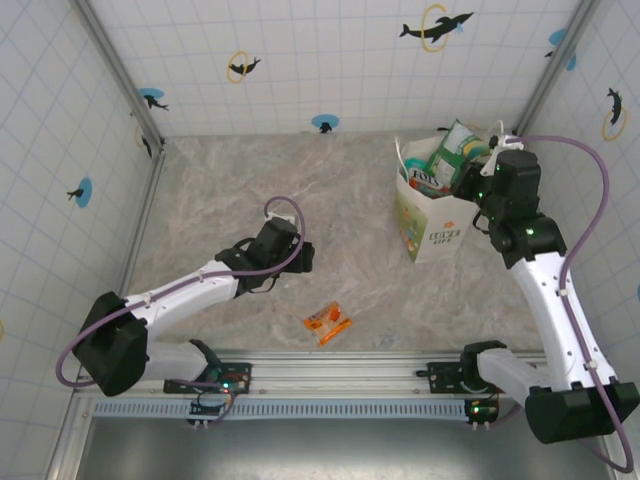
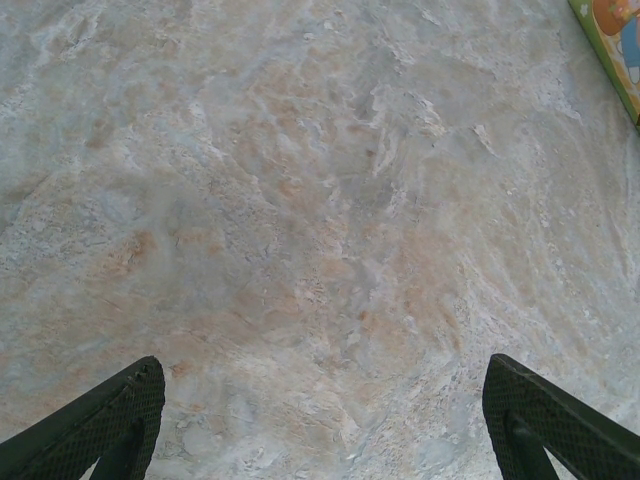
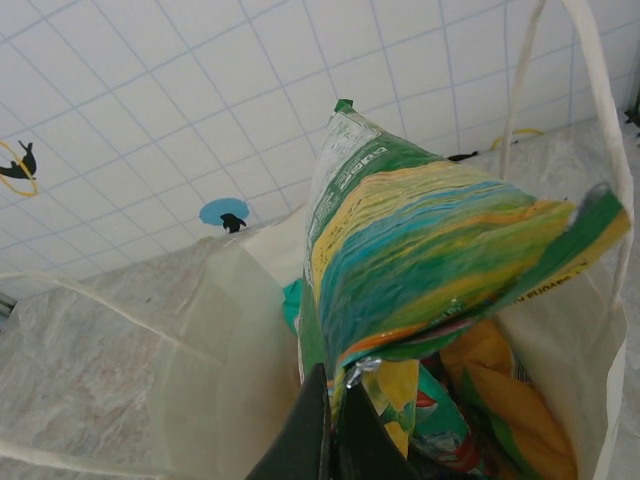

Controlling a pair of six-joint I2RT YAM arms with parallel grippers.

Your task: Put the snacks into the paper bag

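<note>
The paper bag (image 1: 436, 222) stands upright at the far right of the marble table (image 1: 250, 180), mouth open and packed with snacks (image 1: 432, 172). A green packet (image 1: 460, 145) sticks up above its rim. The right wrist view looks into the bag (image 3: 120, 350): the green packet (image 3: 420, 240), streaked yellow and blue, rises over the opening with its lower edge pinched between the right gripper (image 3: 331, 436), whose dark fingers (image 3: 300, 440) are clenched on it. Below it lie yellow and orange packets (image 3: 480, 400), and a string handle (image 3: 518, 90) loops at the right. From above, the right gripper (image 1: 480, 178) sits at the bag's right rim.

One small orange packet (image 1: 328, 322) lies on the table, well apart from the bag, near the front rail.

The left gripper (image 1: 302, 256) hangs over bare marble at mid-table. Its wrist view shows the left gripper (image 2: 320, 420) released, fingers (image 2: 110, 415) spread wide, with the bag's printed corner (image 2: 612, 45) at top right.
</note>
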